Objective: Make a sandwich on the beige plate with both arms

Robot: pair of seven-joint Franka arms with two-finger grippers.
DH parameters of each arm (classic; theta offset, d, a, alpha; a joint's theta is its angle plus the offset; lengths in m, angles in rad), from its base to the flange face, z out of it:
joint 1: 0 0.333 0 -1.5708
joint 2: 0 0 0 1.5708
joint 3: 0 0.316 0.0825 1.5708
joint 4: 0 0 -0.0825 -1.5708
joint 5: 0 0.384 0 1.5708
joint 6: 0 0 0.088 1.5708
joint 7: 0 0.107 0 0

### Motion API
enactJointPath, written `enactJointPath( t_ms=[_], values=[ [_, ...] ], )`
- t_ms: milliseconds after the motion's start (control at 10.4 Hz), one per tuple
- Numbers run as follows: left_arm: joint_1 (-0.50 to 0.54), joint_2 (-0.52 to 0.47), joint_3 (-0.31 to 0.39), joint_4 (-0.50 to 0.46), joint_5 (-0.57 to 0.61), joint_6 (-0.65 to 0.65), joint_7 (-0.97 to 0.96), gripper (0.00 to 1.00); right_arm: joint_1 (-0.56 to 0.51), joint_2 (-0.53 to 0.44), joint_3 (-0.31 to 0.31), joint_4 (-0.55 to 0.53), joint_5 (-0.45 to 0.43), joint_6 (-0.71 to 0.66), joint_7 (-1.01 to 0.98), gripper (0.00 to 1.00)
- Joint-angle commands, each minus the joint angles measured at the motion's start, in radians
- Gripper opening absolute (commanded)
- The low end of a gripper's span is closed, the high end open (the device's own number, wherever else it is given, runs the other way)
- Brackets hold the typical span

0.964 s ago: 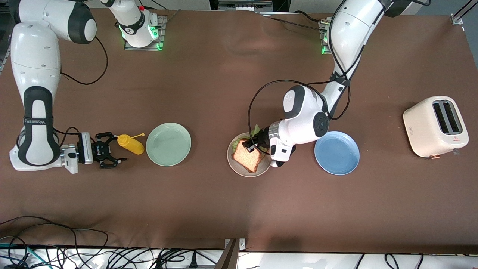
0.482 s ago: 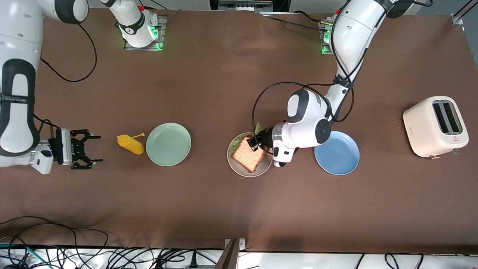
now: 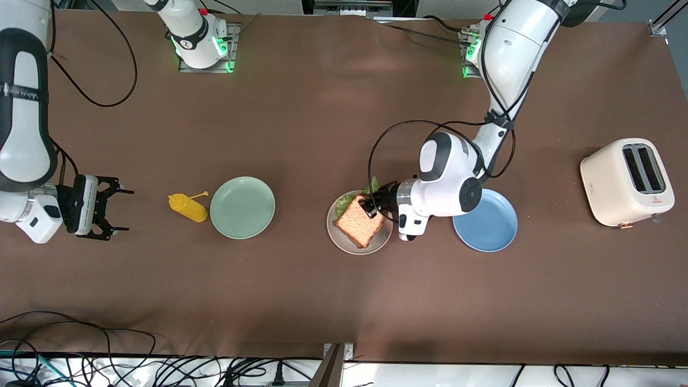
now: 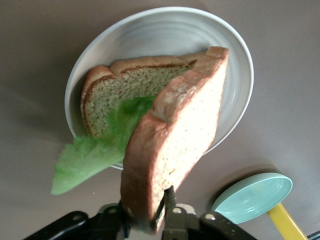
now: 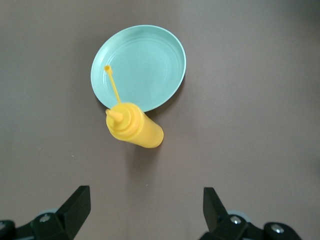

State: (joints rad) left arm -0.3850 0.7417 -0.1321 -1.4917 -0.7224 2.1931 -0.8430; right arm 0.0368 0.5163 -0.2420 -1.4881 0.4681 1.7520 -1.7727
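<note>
While the top slice of bread (image 3: 360,221) now lies over the lettuce (image 3: 342,202) on the beige plate (image 3: 344,244), the front view shows the left gripper (image 3: 371,206) at that slice's edge, having slid back toward the blue plate (image 3: 486,220) over the last second. The right gripper (image 3: 117,209) has pulled away from the yellow bottle (image 3: 188,208) toward its own end of the table and hangs spread wide. So the stack looks built, pending release. The green plate (image 3: 242,207) and blue plate hold nothing; a toaster (image 3: 626,183) stands apart.

From the left wrist, the top slice (image 4: 175,145) leans tilted on the lower slice (image 4: 125,95), lettuce (image 4: 95,150) between; the fingers straddle its crust, and whether they still pinch I cannot tell.

From the right wrist, open fingertips (image 5: 75,207) frame bare table short of the bottle (image 5: 135,130) and green plate (image 5: 145,65).
</note>
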Motion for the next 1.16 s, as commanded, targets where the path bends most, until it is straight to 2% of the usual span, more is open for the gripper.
enactJointPath(
  t_ms=[0,193,385,482,771,1060],
  values=[
    [-0.003,0.010,0.000,0.007,0.026,-0.016,-0.053,1.00,0.002,-0.119,0.041,-0.093,-0.083,0.027,0.167,1.00],
    [-0.006,0.013,0.000,0.007,0.070,-0.032,-0.086,1.00,0.002,-0.203,0.071,-0.165,-0.111,0.030,0.345,1.00],
    [-0.005,0.011,0.000,0.008,0.119,-0.113,-0.096,1.00,0.002,-0.267,0.087,-0.208,-0.131,0.031,0.517,1.00],
    [-0.003,0.011,0.000,0.007,0.138,-0.133,-0.114,1.00,0.003,-0.315,0.116,-0.240,-0.149,0.035,0.632,1.00],
    [0.017,-0.007,0.002,0.017,0.184,-0.275,-0.126,1.00,0.040,-0.404,0.154,-0.294,-0.247,0.061,1.005,1.00],
    [0.070,-0.094,0.000,0.015,0.332,-0.407,-0.116,1.00,0.072,-0.444,0.174,-0.294,-0.320,0.041,1.319,1.00]
  ],
)
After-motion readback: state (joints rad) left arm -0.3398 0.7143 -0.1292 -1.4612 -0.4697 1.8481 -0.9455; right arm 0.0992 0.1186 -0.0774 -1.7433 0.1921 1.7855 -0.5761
